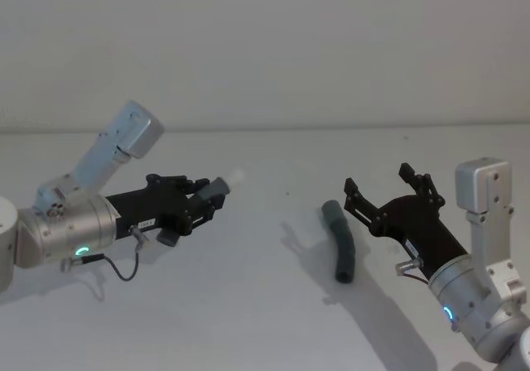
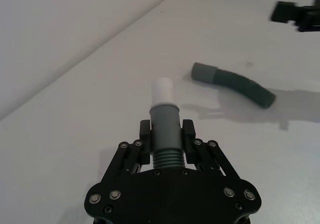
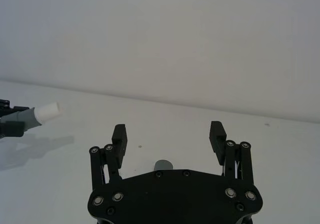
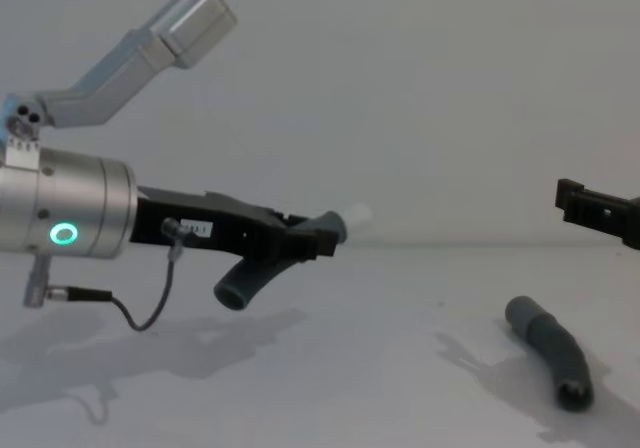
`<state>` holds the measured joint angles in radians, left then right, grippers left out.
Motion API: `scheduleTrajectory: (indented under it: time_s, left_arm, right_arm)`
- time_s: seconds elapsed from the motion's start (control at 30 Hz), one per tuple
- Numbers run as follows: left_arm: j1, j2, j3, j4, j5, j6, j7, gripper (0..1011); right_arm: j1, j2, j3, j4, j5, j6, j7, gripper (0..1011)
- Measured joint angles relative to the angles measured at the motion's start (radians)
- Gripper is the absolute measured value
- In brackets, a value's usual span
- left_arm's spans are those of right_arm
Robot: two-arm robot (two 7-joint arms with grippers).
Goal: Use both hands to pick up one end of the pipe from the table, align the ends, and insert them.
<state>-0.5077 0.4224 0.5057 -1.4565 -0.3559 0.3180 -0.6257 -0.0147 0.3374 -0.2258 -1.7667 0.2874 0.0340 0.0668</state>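
Observation:
My left gripper (image 1: pixel 203 199) is shut on one dark-grey pipe piece (image 2: pixel 165 129) and holds it in the air above the table (image 1: pixel 248 313). Its white tip (image 2: pixel 162 91) sticks out past the fingers, and its bent grey tail (image 4: pixel 243 284) hangs below them. The other grey pipe piece (image 1: pixel 340 240) lies curved on the table, its wider smooth end (image 2: pixel 203 73) towards the far side. Just right of it, my right gripper (image 1: pixel 378 178) stands open and hovers apart from it. In the right wrist view, that piece's end (image 3: pixel 163 165) peeks out below the open right gripper (image 3: pixel 169 134).
A plain white wall (image 1: pixel 265 48) rises behind the table's far edge. A thin black cable (image 1: pixel 124 267) loops under my left wrist.

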Motion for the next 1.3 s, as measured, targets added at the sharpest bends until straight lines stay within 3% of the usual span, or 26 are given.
scheduleTrajectory:
  time_s: [0.47,0.73,1.3]
  left_arm:
    - [-0.09,0.059,0.061,0.057,0.006,-0.153,-0.214,339]
    - [-0.142,0.087,0.095,0.089,0.029,-0.226,-0.301,339]
    - [-0.202,0.099,0.126,0.147,0.046,-0.312,-0.368,336]
  right_arm:
    - [0.0,0.0,0.0,0.0,0.0,0.0,0.0,1004]
    - [0.0,0.0,0.0,0.0,0.0,0.0,0.0,1004]
    - [0.001,0.0,0.0,0.0,0.0,0.001,0.0,1004]
